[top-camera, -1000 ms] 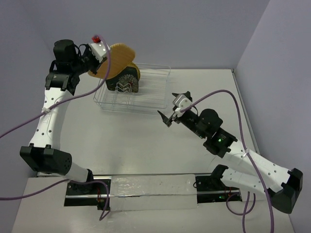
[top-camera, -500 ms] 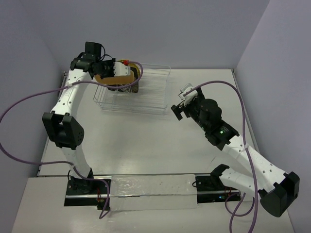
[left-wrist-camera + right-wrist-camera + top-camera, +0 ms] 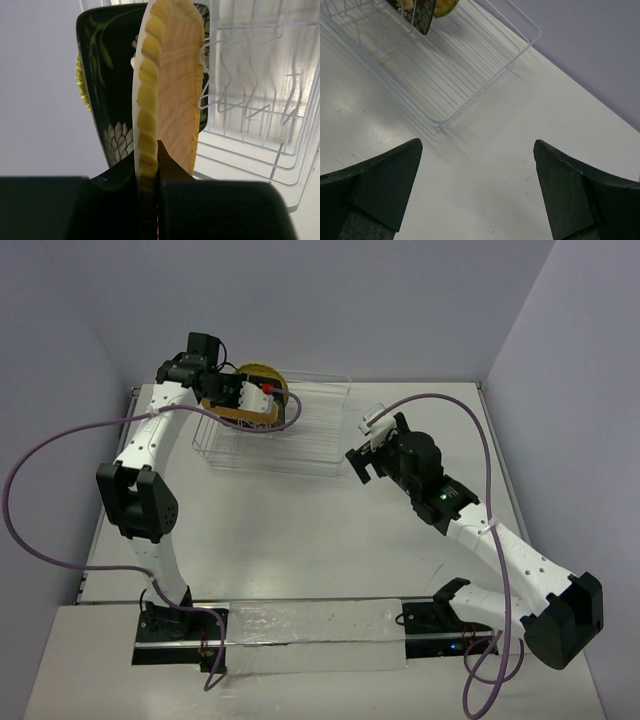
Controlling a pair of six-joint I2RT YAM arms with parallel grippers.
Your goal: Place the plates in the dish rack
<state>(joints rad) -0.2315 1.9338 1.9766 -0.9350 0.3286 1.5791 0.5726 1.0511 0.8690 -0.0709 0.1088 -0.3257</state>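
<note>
White table, left gripper clamped on bamboo plate at dish rack, right gripper wide apart

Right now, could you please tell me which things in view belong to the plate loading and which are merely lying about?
Job: bamboo plate, gripped by the left pincer; black flowered plate; yellow plate; dish rack.
Just there: purple cable; open right pincer, holding nothing.

A robotics lab test cell. Plain lavender walls enclose a white tabletop. The left arm and right arm, trailing purple cables, are bolted at its near edge.
</note>
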